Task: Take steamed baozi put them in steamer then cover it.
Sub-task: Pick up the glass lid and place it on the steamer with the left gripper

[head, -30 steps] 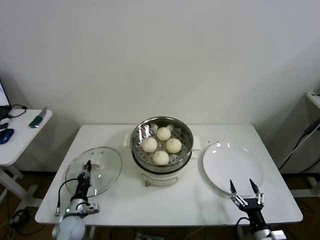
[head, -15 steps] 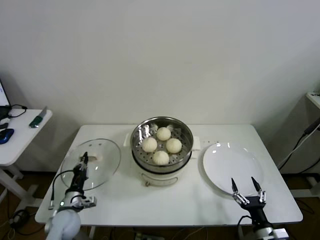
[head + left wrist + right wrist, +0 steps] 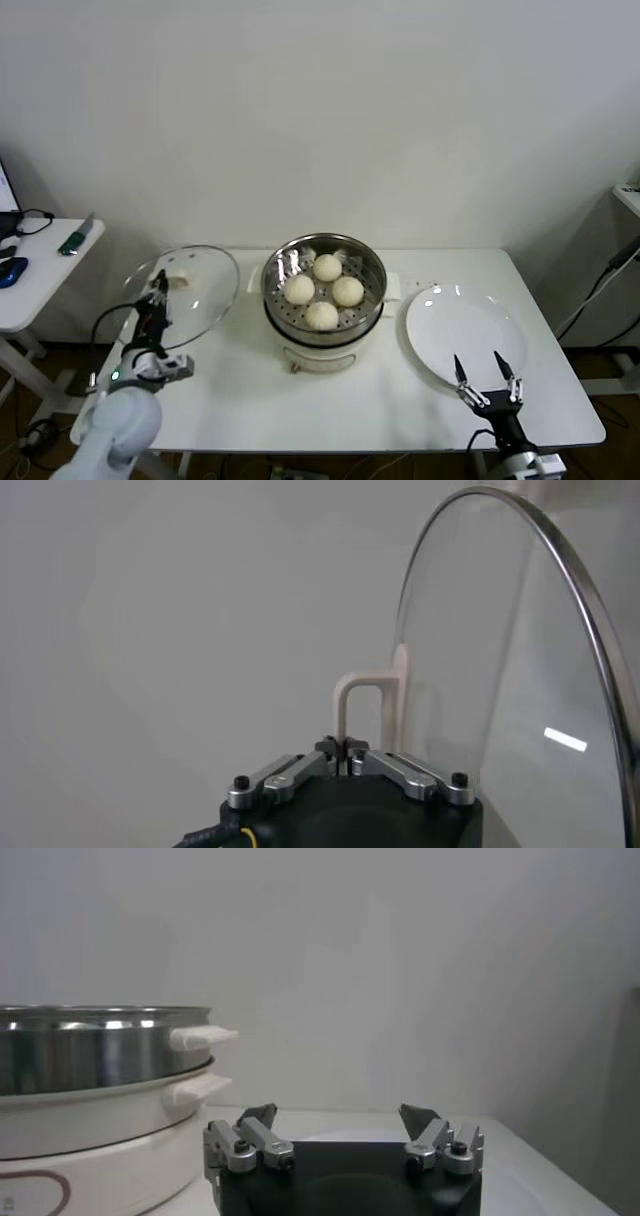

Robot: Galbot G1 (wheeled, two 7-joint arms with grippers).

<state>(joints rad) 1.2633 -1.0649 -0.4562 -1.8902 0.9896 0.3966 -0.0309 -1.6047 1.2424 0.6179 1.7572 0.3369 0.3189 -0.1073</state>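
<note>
My left pincer (image 3: 157, 292) is clamped on the white handle (image 3: 362, 705) of the lid (image 3: 186, 294), and I have the lid off the desk (image 3: 300, 410), tilted on edge, just left of the steamer (image 3: 323, 290). The wrist view shows both jaws pinched together on the thin handle loop, with the glass standing nearly upright beside them. My right pincer (image 3: 483, 385) waits spread wide and empty at the desk's front edge, near the plate (image 3: 466, 332), and I leave it there.

All four baozi (image 3: 323, 292) sit in the basket, so the step in hand, as I judge it, is covering.

To do it well, I carry the lid rightward at a height that clears the steamer rim, then rotate my wrist so the glass turns flat, rim down, before I descend. I want the handle centred over the cluster of buns so the metal rim meets the basket rim all around at once; if I come in tilted, one edge may catch and the lid may skid or hang crooked. The grip is on a narrow loop, so the heavy glass could swing about it; I think slow, smooth motion is wise. I lower until the rim seats, and only then let go and lift straight up.
</note>
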